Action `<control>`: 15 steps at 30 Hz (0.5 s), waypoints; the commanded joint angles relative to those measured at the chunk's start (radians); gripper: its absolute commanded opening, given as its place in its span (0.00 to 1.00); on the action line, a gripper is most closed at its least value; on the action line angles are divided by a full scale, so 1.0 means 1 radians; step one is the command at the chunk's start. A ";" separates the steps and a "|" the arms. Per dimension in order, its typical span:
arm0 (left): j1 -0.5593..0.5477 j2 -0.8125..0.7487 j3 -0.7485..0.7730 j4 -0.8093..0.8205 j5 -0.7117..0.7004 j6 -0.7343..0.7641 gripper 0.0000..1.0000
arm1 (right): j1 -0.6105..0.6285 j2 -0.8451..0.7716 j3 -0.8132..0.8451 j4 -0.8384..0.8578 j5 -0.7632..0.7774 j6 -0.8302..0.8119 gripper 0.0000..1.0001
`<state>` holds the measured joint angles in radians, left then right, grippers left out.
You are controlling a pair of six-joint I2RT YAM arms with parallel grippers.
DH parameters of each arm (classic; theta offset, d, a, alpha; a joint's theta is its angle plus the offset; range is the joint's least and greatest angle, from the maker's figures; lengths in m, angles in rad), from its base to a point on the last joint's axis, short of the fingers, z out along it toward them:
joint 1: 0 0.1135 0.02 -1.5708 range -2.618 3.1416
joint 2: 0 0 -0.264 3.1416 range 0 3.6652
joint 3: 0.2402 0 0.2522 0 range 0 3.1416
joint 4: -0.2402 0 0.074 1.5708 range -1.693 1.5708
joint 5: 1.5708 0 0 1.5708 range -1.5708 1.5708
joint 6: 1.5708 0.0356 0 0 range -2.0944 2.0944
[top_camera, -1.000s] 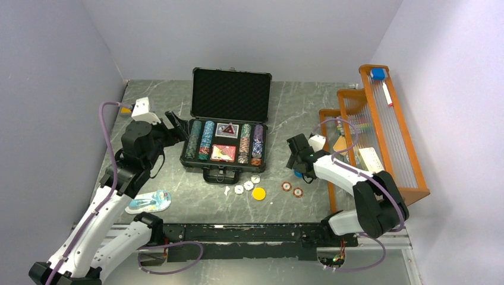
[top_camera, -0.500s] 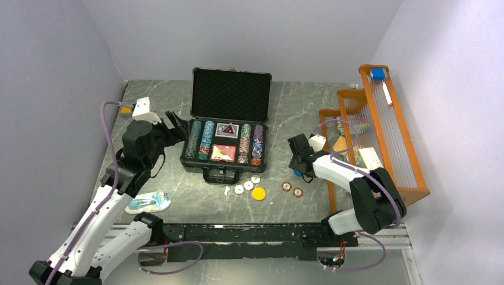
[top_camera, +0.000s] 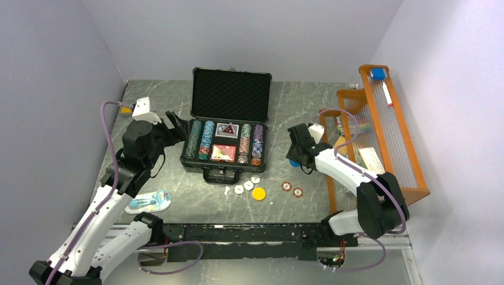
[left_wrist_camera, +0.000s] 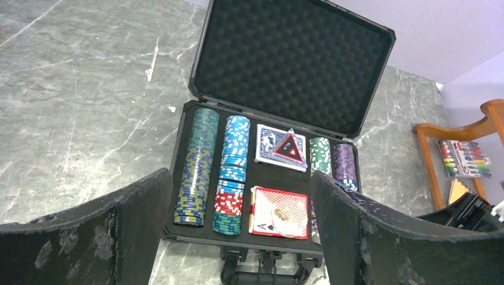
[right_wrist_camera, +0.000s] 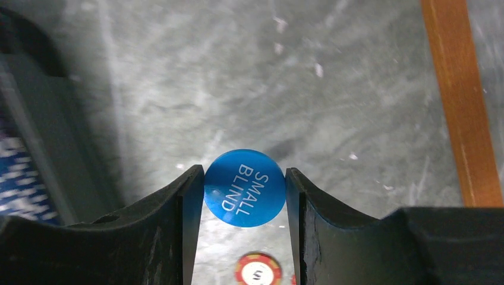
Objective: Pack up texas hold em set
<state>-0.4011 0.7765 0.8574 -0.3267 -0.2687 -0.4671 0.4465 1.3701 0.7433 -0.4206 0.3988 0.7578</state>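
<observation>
Pinching a blue disc [right_wrist_camera: 244, 187] lettered SMALL BLIND by its edges with the right tool [right_wrist_camera: 245, 178], over bare tabletop [right_wrist_camera: 333, 89] between the black briefcase [top_camera: 232, 95] and the orange rack [top_camera: 380, 127]; cannot tell whether lifted or touching down. Spread wide on the left tool [left_wrist_camera: 241, 178], nothing between its fingers, hovering just beside the briefcase's left wall and facing in over it. Briefcase open, foam-lined lid upright at the far side, handle toward the arms. Packed inside: striped poker chips [left_wrist_camera: 199, 166] in columns at left and right, a blue deck [left_wrist_camera: 267, 139] in the far middle slot with a small triangular piece on top, a red deck [left_wrist_camera: 261, 208] in the near one. Loose in front of the handle: three white discs [top_camera: 239, 189], a yellow disc [top_camera: 258, 193] just beside them, two red-striped chips [top_camera: 286, 186] further right, near the right tool. By the left arm, a blister-packed item [top_camera: 148, 202] flat on the tabletop.
</observation>
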 commanded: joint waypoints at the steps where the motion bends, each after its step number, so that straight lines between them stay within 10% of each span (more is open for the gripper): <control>1: -0.005 -0.011 -0.001 0.020 -0.016 0.008 0.90 | 0.030 -0.014 0.099 -0.018 -0.012 -0.035 0.50; 15: -0.005 -0.023 0.001 0.022 -0.011 0.009 0.90 | 0.252 0.371 0.592 0.083 -0.058 -0.203 0.51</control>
<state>-0.4011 0.7712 0.8574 -0.3264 -0.2695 -0.4671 0.6529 1.6394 1.2129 -0.3771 0.3618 0.6331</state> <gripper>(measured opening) 0.899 0.522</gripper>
